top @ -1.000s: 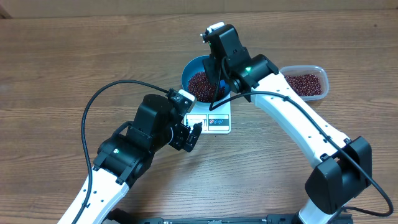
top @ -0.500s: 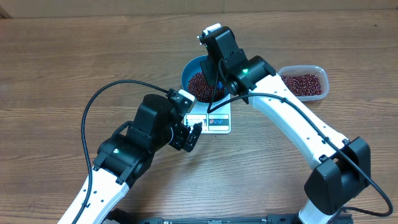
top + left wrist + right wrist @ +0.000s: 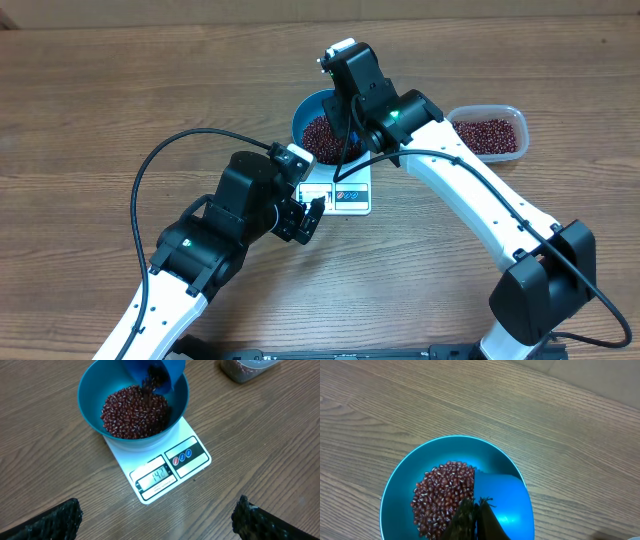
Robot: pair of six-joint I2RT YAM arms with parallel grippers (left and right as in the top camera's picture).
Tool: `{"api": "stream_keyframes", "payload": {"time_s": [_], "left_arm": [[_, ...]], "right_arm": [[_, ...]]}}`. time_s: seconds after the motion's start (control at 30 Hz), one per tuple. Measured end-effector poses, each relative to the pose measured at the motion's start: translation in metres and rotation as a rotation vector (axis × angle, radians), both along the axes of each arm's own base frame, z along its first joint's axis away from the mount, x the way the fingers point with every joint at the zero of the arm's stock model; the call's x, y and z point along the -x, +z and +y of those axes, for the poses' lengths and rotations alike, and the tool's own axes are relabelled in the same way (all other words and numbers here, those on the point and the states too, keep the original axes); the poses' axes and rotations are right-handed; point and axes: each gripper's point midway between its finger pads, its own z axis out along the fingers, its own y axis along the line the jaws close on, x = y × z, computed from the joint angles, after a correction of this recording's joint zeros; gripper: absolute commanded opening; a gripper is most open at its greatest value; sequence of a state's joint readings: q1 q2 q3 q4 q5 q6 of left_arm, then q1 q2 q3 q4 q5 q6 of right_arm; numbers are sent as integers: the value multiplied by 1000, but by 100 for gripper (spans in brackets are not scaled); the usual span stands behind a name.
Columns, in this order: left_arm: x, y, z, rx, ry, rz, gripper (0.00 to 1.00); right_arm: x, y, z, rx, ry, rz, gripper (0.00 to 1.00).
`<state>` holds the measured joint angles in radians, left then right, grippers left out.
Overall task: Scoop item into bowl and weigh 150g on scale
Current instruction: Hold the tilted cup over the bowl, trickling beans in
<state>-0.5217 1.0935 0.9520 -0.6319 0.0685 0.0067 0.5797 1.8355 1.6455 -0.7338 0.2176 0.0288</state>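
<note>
The beans (image 3: pixel 134 412) are dark red-brown, flecked with small pale marks. The bowl (image 3: pixel 90 405) is bright blue and plain, and the scoop (image 3: pixel 172 370) is a deeper blue. The scale (image 3: pixel 120 452) is white, with a pale grey display (image 3: pixel 155 477) framed in black and red and blue dots on a black panel (image 3: pixel 186 456). The tub (image 3: pixel 515 112) is clear. The counter (image 3: pixel 100 100) is brown with streaky wood grain. The cable (image 3: pixel 150 170) is black.

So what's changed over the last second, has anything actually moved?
The right gripper, shut on the blue scoop, shifted slightly left over the bowl, then held there. Nothing was taken hold of or let go. The left gripper stayed open near the scale; the bowl and scale did not move.
</note>
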Motion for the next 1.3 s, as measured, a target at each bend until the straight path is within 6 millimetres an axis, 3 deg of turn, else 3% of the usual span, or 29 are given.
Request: {"api": "stream_keyframes", "payload": {"time_s": [1.3], "left_arm": [[0,0,0,0,0,0,100]], "right_arm": [[2,-2,-1,-17,-27,16,4]]}}
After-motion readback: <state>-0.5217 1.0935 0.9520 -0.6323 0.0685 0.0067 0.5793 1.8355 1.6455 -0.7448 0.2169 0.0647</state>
